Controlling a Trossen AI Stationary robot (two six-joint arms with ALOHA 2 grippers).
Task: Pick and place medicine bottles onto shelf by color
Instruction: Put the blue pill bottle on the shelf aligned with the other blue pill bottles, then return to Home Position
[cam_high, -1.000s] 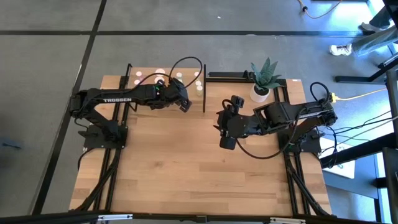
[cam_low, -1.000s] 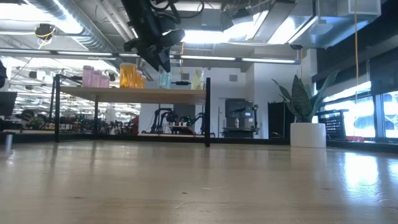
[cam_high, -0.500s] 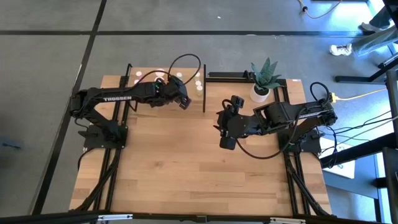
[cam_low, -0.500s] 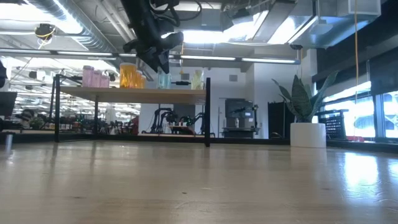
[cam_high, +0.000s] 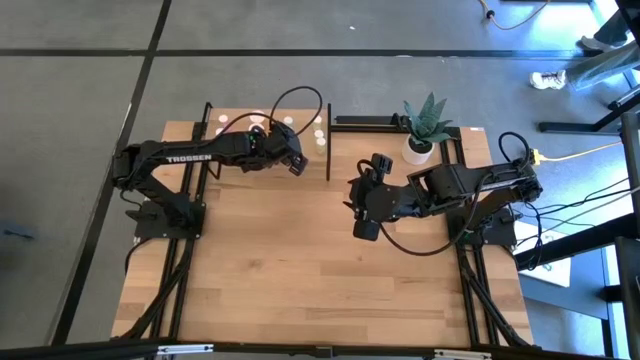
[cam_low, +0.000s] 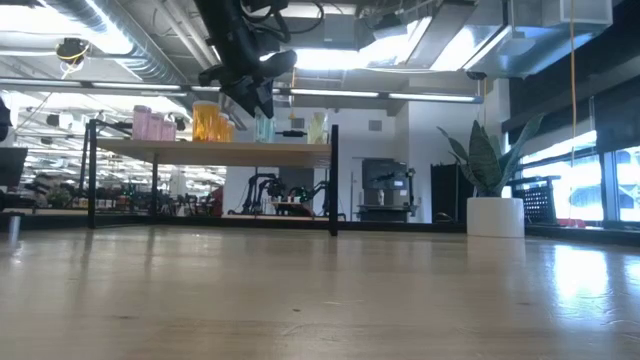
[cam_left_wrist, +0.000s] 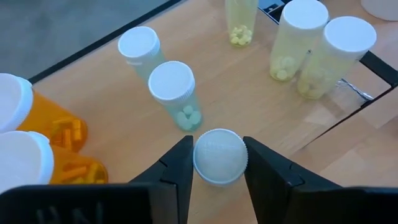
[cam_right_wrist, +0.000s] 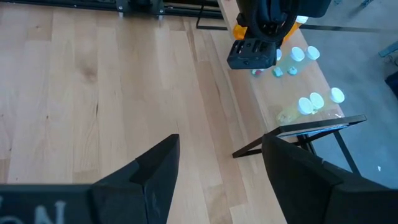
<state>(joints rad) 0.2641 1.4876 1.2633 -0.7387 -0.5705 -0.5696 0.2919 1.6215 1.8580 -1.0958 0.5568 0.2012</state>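
Observation:
The shelf (cam_low: 210, 151) stands at the table's far left and carries pink (cam_low: 150, 123), orange (cam_left_wrist: 56, 134), green (cam_left_wrist: 177, 93) and yellowish (cam_left_wrist: 298, 37) medicine bottles, all upright on their bases. My left gripper (cam_left_wrist: 216, 142) hovers over the shelf, shut on one more white-capped bottle (cam_left_wrist: 219, 158) just beside the green ones; the cap hides that bottle's body in the left wrist view. In the low view a greenish bottle (cam_low: 263, 127) shows right under the left gripper (cam_low: 255, 98). My right gripper (cam_high: 362, 225) waits open above the table's middle. My left gripper pinches the bottle's white cap (cam_left_wrist: 202, 163) by its round side, one finger on each side. The fingers (cam_left_wrist: 180, 168) come slanting down from the table's left. The bottle is upright; whether its base rests on the shelf board, I cannot tell.
A white plant pot (cam_high: 420, 148) stands at the table's far edge, right of the shelf. The shelf's black post (cam_low: 333, 180) rises at its right end. Bare light-wood tabletop (cam_high: 300, 270) fills the near half.

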